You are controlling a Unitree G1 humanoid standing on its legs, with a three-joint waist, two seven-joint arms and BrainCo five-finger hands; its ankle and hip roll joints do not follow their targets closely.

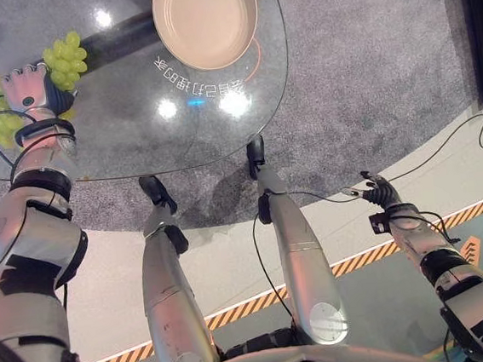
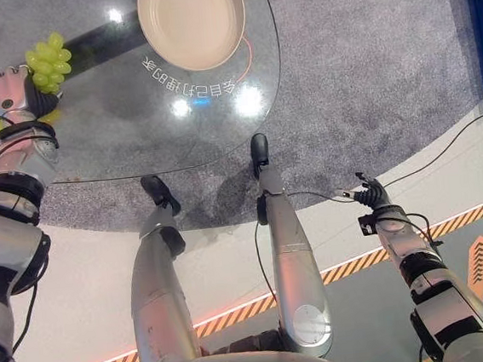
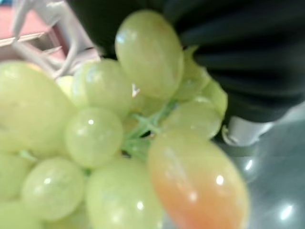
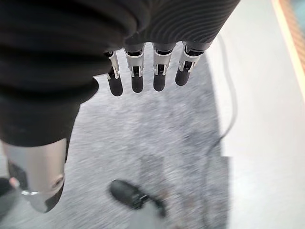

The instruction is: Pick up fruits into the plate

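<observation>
Grapes (image 3: 119, 143) close against left robot hand (image 1: 31, 86), grip unreadable, plate (image 1: 205, 20) apart, right robot hand (image 4: 143, 71) open.

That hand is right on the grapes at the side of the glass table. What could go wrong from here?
The left hand is close against the grapes at the glass table, but its grip can't be read, so there's no telling how well they would stand a jolt. The bunch looks loose; if lifted by only a few grapes, others may tear away. The plate sits well across the table, so a weak hold could drop fruit on the way. The right hand hangs idle.
</observation>
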